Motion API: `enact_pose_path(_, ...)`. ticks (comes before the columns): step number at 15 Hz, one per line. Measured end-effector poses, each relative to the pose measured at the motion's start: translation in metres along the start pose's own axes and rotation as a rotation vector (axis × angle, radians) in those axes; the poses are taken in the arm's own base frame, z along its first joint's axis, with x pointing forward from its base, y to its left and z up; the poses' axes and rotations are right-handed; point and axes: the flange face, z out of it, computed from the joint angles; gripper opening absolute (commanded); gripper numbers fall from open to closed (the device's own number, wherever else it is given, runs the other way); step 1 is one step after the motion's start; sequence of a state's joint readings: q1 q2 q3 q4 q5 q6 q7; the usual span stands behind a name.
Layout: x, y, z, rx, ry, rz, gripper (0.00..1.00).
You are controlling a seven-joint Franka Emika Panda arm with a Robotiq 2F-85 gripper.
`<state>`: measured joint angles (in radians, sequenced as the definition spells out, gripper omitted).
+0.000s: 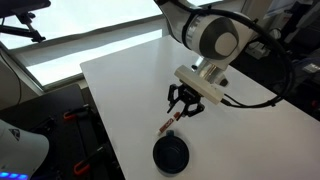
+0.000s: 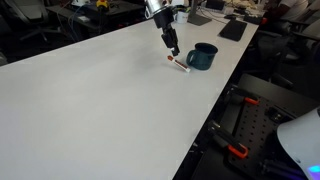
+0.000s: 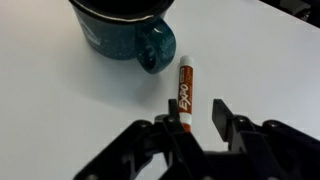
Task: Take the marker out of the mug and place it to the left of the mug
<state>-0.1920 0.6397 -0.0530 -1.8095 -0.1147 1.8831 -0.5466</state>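
A reddish-orange marker [image 3: 186, 90] with a pale end is tipped up over the white table just beside the mug's handle [image 3: 155, 47]. The dark mug [image 3: 120, 30] stands upright; it also shows in both exterior views as the mug [image 1: 170, 154] and the mug [image 2: 202, 56]. My gripper [image 3: 198, 118] hovers low over the marker's near end. Its jaws stand apart: one finger [image 3: 177, 120] is right against the marker and the other finger [image 3: 220, 115] is clear of it with a gap. In the exterior views the marker [image 1: 165, 127], [image 2: 180, 62] is tipped up under the gripper [image 1: 180, 110], [image 2: 172, 50].
The white table [image 2: 100, 110] stretches wide on one side of the mug. Its edge [image 1: 110, 130] runs close to the mug. Dark equipment and cables [image 1: 70, 125] sit below that edge. Cluttered desks [image 2: 230, 25] stand beyond the far side.
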Motion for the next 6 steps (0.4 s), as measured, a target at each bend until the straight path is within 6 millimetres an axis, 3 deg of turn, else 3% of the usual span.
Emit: enact_pose_path(6, 0.0009, 0.0007, -0.0007, 0.0, -0.001, 0.001, 0.44)
